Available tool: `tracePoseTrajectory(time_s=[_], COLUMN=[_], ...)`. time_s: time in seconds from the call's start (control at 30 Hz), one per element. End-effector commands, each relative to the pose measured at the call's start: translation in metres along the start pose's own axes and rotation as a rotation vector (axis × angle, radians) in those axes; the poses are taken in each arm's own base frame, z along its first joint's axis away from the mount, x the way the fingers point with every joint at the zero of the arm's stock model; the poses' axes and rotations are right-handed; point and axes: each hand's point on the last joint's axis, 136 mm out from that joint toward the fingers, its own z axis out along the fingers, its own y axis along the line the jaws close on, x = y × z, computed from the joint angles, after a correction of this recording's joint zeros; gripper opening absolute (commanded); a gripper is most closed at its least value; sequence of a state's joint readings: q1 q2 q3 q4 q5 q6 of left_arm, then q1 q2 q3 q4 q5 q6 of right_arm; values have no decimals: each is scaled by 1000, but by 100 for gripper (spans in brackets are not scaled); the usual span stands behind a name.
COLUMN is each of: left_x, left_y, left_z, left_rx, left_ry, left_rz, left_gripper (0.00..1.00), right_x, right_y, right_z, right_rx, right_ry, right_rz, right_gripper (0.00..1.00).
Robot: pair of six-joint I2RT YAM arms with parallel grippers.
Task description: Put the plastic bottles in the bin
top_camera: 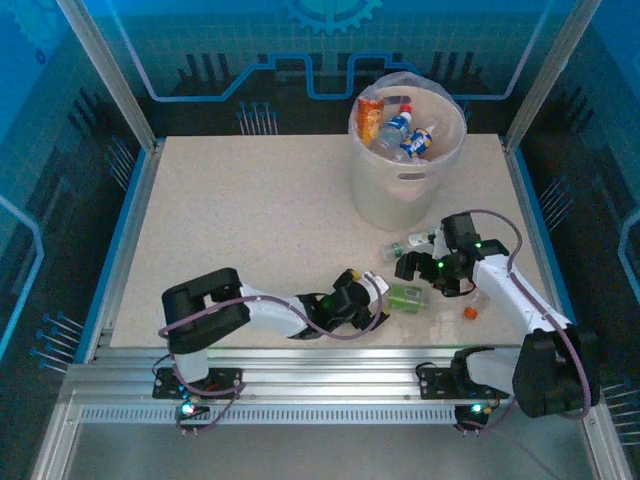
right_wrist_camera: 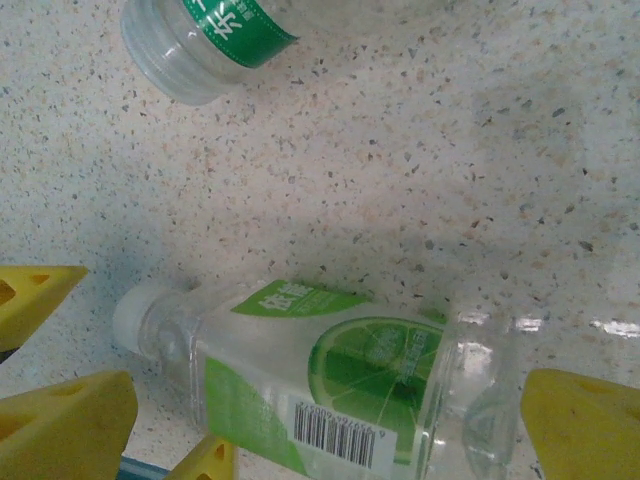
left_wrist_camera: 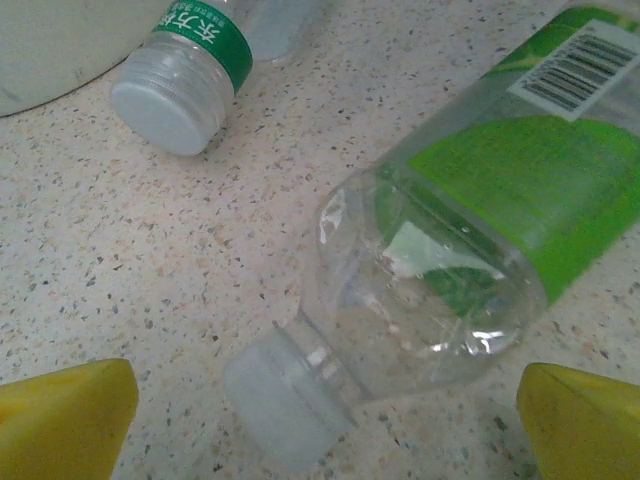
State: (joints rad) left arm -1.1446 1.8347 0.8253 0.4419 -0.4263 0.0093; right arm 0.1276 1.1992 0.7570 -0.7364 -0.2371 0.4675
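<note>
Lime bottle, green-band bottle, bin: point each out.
lime bottle (right_wrist_camera: 370,375): right wrist view, on its lime label.
green-band bottle (left_wrist_camera: 170,110): left wrist view, on its cap.
bin (top_camera: 385,200): top view, on its outer wall.

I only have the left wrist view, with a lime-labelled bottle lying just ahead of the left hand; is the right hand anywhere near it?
Observer: Yes, the right hand is open and aimed at that same lime-labelled bottle.
Operator: Thank you; is anything in the bin yet?
Observer: The bin holds several bottles.
Operator: Is anything else left on the table?
Observer: An orange-capped bottle lies beside the right arm.
</note>
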Motion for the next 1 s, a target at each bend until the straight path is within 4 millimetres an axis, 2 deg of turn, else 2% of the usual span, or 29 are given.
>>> tracePoseTrajectory(time_s=[0.0, 0.37, 0.67, 0.8, 0.97], left_x=[-13, -11, -4, -2, -5], left_y=[8, 33, 63, 78, 92], left_z=[7, 11, 6, -4, -26], left_rx=[-72, -202, -306, -354, -393], left_ry=[-26, -4, 22, 18, -19], left_rz=[-14, -69, -172, -231, -299], left_gripper=[99, 99, 99, 99, 99], right_x=[-1, 11, 26, 35, 40], right_y=[-2, -2, 6, 14, 10], right_z=[4, 13, 20, 21, 25], right_rx=[-20, -47, -71, -63, 59], right_ry=[2, 45, 90, 115, 131], right_rz=[13, 40, 43, 16, -42], right_gripper=[100, 99, 95, 94, 93])
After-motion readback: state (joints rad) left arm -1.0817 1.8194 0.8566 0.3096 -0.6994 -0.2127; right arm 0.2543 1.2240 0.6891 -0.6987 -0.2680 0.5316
